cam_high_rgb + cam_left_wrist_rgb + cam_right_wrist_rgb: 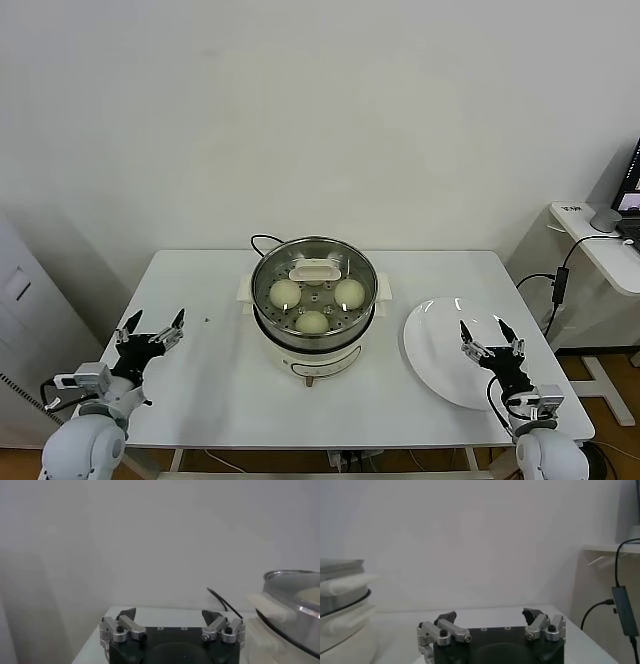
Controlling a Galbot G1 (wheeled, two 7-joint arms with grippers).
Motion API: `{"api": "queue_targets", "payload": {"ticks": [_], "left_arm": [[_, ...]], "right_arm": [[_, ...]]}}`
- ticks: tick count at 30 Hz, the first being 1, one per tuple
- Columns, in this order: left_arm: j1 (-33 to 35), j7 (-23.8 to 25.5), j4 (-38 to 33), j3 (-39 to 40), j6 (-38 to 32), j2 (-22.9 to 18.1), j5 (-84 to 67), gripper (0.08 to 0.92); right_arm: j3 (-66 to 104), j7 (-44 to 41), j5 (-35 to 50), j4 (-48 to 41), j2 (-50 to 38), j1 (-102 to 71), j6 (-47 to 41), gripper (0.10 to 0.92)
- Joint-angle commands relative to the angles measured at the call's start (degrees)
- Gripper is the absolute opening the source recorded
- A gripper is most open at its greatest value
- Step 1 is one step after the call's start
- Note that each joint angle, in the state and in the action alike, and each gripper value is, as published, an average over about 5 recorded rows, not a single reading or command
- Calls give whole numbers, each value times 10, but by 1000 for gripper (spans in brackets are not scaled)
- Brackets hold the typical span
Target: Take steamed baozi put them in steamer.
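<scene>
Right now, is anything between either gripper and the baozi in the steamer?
Yes. The glass lid covers the steamer, over the three visible baozi. The left gripper and right gripper sit open and apart at the table's sides.

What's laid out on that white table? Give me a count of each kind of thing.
Round cream-white dough buns: 3, in the pot
Shiny round steel steamer pot on its white base: 1
Cream handle of a lid on the pot: 1
Flat white round plate: 1
Total: 6
</scene>
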Motion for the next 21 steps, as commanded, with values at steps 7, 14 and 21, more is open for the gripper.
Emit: {"api": "queue_targets", "payload": {"ticks": [7, 14, 21], "left_arm": [[1, 0, -5, 0, 5, -11, -8, 823], [-3, 2, 0, 2, 6, -12, -8, 823], [-6, 3, -1, 2, 8, -12, -7, 823]], "right_arm": [[1, -2, -4, 1, 2, -2, 0, 823], [-1, -2, -5, -3, 3, 2, -2, 823], [-3, -1, -13, -4, 5, 5, -4, 823]]}}
